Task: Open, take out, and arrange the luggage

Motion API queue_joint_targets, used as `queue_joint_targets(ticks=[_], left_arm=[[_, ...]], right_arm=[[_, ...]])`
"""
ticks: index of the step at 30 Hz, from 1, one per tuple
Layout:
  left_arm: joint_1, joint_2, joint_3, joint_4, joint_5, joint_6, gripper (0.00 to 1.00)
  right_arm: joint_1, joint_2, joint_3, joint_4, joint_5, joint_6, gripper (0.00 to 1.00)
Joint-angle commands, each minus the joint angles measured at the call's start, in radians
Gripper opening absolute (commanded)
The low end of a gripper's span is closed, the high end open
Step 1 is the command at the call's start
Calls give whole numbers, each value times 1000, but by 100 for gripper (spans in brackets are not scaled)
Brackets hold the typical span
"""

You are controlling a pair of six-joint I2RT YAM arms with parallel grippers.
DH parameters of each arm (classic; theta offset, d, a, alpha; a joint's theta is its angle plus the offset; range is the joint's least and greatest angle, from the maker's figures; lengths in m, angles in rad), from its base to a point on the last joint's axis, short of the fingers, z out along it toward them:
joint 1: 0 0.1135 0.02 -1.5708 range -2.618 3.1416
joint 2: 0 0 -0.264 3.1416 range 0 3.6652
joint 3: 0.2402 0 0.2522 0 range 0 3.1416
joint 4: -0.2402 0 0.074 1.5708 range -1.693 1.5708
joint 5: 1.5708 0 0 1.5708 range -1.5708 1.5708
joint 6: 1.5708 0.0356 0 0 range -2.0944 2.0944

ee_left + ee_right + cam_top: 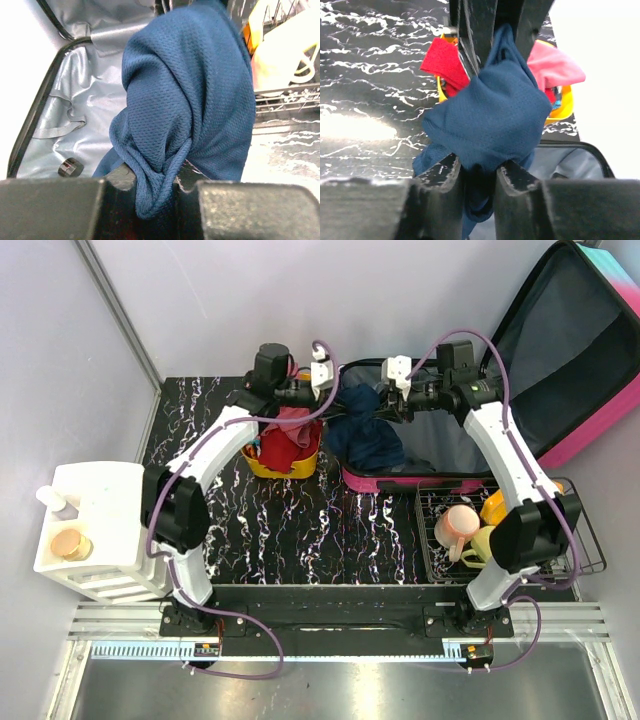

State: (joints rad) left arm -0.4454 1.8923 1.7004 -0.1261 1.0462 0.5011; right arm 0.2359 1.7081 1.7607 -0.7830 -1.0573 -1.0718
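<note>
Luggage [570, 350]: open at the far right of the worktop [300, 530]. Its base lies flat and its lid leans back against the right wall, grey lining showing.

Garment [365, 435]: navy mesh cloth, bunched over the near-left corner of the base. It is held up between the two tools and partly hangs over the magenta rim.

Left tool [154, 177]: clenched on a fold of the garment. It sits over the luggage's left edge.

Right tool [479, 172]: jaws narrow, with garment cloth pinched between the fingers and touching both. It sits over the left part of the base, facing the left tool, and the two are close together.

Edges and room: the left and back walls stand close, and the lid fills the far right corner. A bare strip of worktop runs along the near side in front of the bin and luggage.

Nearby items:
- Bin: yellow, just left of the luggage, holding red cloth [285, 440] and pink cloth.
- Wire rack [430, 540]: against the luggage's near edge, under the right arm, holding a pink cup [460, 523] and yellow cups.
- White shelf unit [100, 490]: at the left edge.
</note>
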Motion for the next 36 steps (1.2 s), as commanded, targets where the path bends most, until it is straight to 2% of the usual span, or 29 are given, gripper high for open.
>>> queue_joint_targets(ticks=[1,2,4,5,6,15,21,25,28,32,36], left_arm=[[23,-160,91,-12,20,-102,0],[28,-170,111,-36,21,-140,0],[53,-194,133,-53,23,-186,0],[60,-203,152,-85,28,-217,0],[76,-222,165,-108,32,-223,0],[191,-331,243,-454,-14,-154,0],[275,-288,291,-601,-98,-111,0],[286,-196,314,-610,-217,-93,0],[289,-98,314,-551,-325,-127,0],[313,66,334,-353,-442,-258,0],[320,195,396,-271,-515,-286,0]], right_arm=[[8,-128,-98,396,52,251,42],[8,-133,-121,454,69,300,60],[8,-140,-127,481,115,340,79],[8,-142,-135,519,134,402,94],[6,-140,-135,533,149,429,100],[-17,-134,-175,617,221,618,100],[-21,-119,-176,627,237,631,100],[-20,-88,-158,625,249,639,100],[-21,-68,-144,617,281,645,100],[-23,-36,-123,581,358,708,100],[-27,28,-92,525,460,762,100]])
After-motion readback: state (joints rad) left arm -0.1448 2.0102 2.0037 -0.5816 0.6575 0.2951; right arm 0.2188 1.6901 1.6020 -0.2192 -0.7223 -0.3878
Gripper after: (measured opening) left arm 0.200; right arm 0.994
